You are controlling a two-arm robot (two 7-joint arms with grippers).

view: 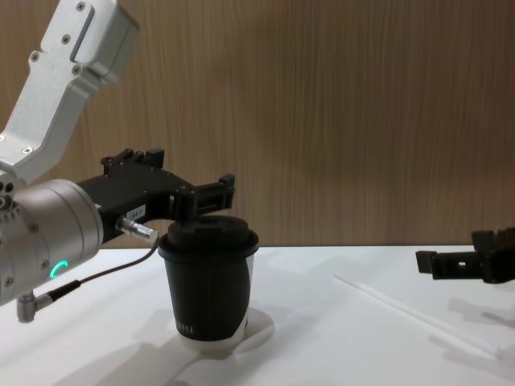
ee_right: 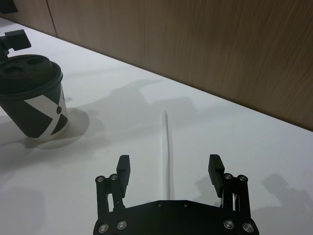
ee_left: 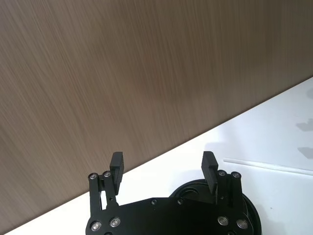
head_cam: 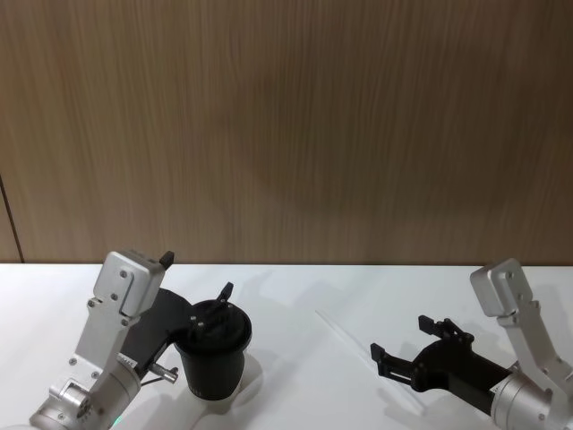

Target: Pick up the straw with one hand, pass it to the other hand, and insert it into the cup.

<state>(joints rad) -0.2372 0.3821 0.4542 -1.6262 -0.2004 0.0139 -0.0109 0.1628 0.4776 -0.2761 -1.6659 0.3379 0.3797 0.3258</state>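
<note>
- Table: a plain, matt white top. It takes the low band of the head view, from 8 through 6 to 4 o'clock. In the chest view it is a shallow strip at 6 o'clock.
- Wall: brown wood-grain panelling with fine upright grain, standing behind the table's far edge. It covers the head view from 9 over 12 to 3 o'clock.
- Seam: a thin dark line in the panelling, nearly upright, at 9 o'clock by the head view's edge. It runs down to the table line.
- Shadows: soft grey patches on the white top, near its far edge, at about 6 o'clock in the head view.
</note>
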